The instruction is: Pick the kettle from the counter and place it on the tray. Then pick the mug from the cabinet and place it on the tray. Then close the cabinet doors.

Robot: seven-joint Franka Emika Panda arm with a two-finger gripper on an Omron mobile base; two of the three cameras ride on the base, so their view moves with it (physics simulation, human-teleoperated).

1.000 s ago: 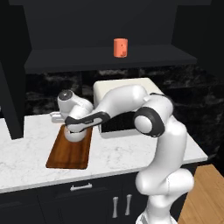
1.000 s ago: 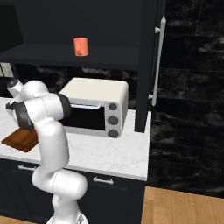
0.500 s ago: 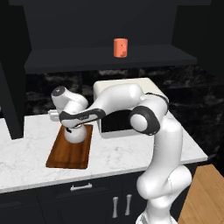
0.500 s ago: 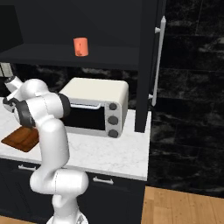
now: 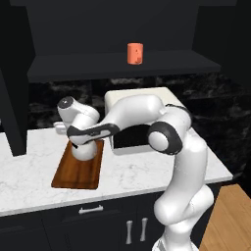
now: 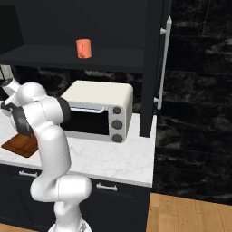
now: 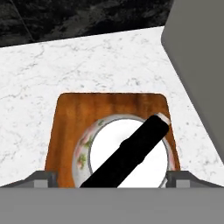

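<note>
The whitish kettle stands on the brown wooden tray, its black handle lying diagonally across the top. My gripper hangs right above it, open, with a fingertip on either side of the kettle and clear of the handle. From the left base view, the gripper sits over the kettle at the far end of the tray. The orange mug stands upright on the cabinet shelf; the right base view also shows the mug.
A white toaster oven stands on the marble counter just right of the tray. The right cabinet door with its long silver handle stands open beside the oven. The left door hangs open at the counter's left end.
The gripper has gone from shut on the kettle's handle to wide open, and the hand has risen slightly. The kettle stays on the tray.
</note>
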